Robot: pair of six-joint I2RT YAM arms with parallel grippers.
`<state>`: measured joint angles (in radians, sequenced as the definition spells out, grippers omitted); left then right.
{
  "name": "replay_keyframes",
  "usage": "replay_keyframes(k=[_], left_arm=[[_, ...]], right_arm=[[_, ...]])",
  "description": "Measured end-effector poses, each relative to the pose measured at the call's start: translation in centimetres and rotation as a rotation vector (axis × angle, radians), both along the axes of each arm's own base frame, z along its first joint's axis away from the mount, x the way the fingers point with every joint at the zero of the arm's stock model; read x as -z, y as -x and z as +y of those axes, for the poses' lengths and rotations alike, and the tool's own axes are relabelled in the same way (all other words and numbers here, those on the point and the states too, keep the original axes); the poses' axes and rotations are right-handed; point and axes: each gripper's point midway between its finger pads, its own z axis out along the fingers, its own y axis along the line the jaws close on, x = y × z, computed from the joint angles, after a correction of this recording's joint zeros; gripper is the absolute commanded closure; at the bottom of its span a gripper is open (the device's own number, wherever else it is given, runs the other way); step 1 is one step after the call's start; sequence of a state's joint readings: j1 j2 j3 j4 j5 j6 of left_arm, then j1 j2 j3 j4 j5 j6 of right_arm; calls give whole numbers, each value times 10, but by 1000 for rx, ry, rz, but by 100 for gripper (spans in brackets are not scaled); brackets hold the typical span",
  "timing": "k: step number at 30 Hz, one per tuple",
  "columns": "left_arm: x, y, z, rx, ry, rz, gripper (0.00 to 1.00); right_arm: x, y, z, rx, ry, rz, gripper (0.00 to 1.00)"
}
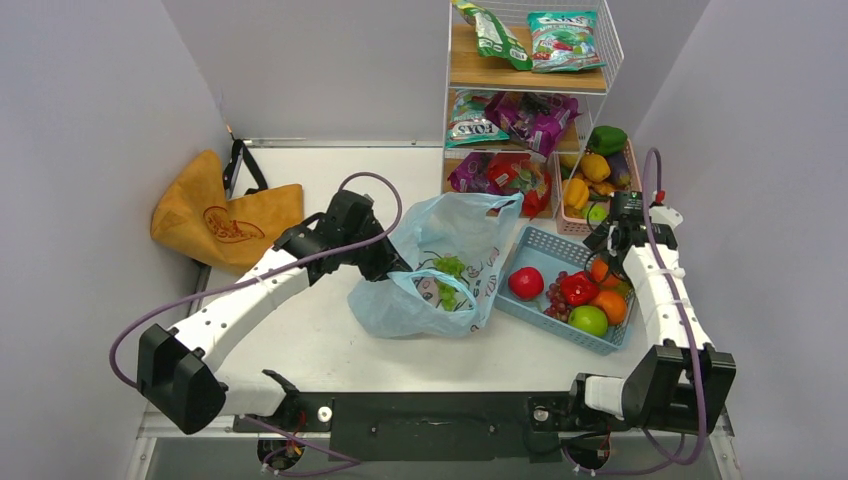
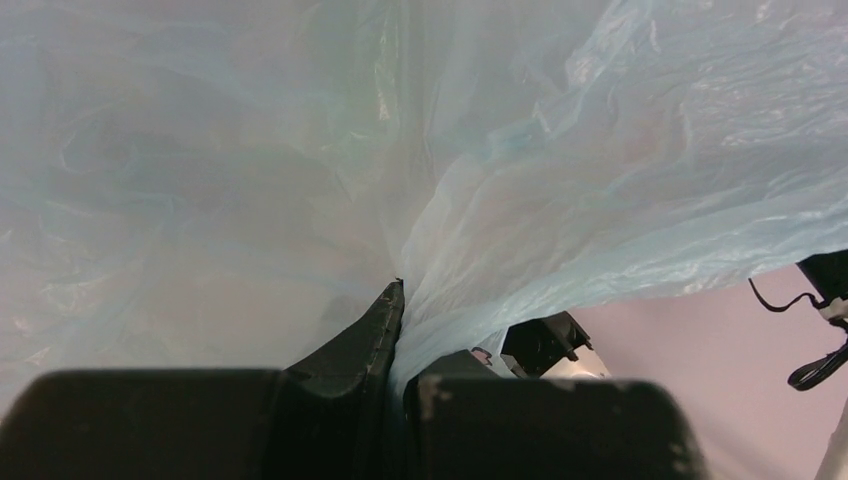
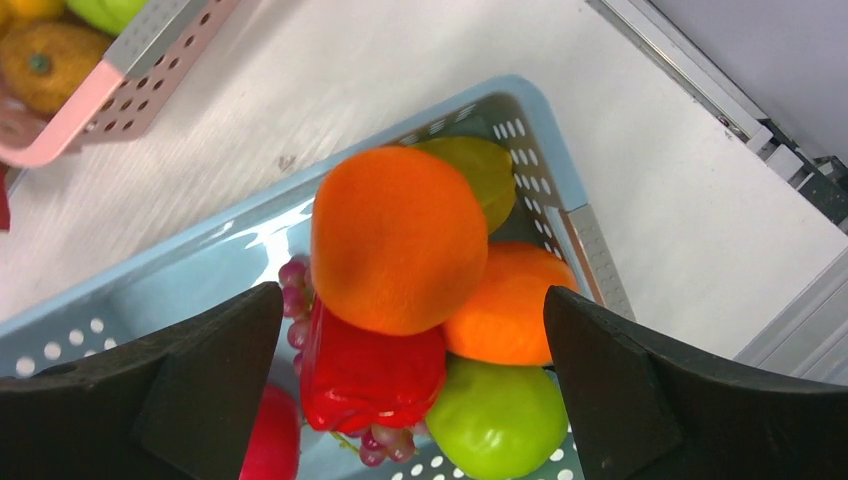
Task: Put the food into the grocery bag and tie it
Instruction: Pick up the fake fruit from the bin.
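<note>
The left claw [image 2: 396, 300] is pressed together on a fold of the grocery bag [image 1: 455, 250], pinching the thin blue plastic near its mouth and holding that side up. The right claw [image 3: 412, 305] is spread wide and holds nothing; it hangs over the blue basket [image 1: 548, 246], with an orange fruit [image 3: 398, 238] directly between its fingers.

The bag sits in the middle of the surface [image 1: 320, 345], just beside the basket, its mouth facing the basket. Inside it lies a bunch of green grapes [image 1: 450, 268]. By my reading the task is at an early stage: most of the food is in the basket, and the handles are not yet tied.

The right wrist view shows the heap closely: a red pepper [image 3: 368, 378], a green apple [image 3: 495, 420], a second orange [image 3: 512, 312] and dark grapes [image 3: 296, 288]. In the top view the right arm hides part of these. Only the top view shows what the bag holds. The left wrist view shows little but crinkled plastic at the pinch.
</note>
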<state>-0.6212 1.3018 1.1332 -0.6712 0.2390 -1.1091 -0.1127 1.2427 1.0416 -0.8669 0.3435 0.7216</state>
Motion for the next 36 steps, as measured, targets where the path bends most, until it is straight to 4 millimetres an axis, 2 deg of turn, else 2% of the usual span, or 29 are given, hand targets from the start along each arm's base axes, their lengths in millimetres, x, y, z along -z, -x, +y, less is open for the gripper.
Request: replay_keyframes(k=[6,11,18,20,23,25,26,28,32,34,36], left_arm=[[-1,-2,-4,20,-5,7,100],[-6,-3,-4,25,-3,-4,100],[-4,0,-2,24,-13,10,100],[-3,0,-2,24,-15,13,100],[-3,1,-2,24,-17,15,100],[-3,1,-2,24,-17,16,100],[-2,1,-1,23,-17,16,100],[-2,1,-1,24,-18,18,100],[-2,2,-1,26,-21,21,100],[-1,3,-2,27,-26,21,100],[-1,4,-2,28,-29,20,100]], right_arm=[[18,-1,-14,70,-23,50,0],[21,-4,-18,91,-40,40,1],[33,-8,-15,92,-89,40,9],[36,-8,-12,87,-104,42,15],[41,-8,-8,80,-126,40,28],[43,-8,-5,74,-142,40,46],[44,-8,-4,69,-149,39,60],[45,-11,-1,64,-163,25,76],[40,-14,8,32,-189,-18,89],[31,-16,14,5,-194,-55,98],[17,-21,26,-43,-203,-106,100]])
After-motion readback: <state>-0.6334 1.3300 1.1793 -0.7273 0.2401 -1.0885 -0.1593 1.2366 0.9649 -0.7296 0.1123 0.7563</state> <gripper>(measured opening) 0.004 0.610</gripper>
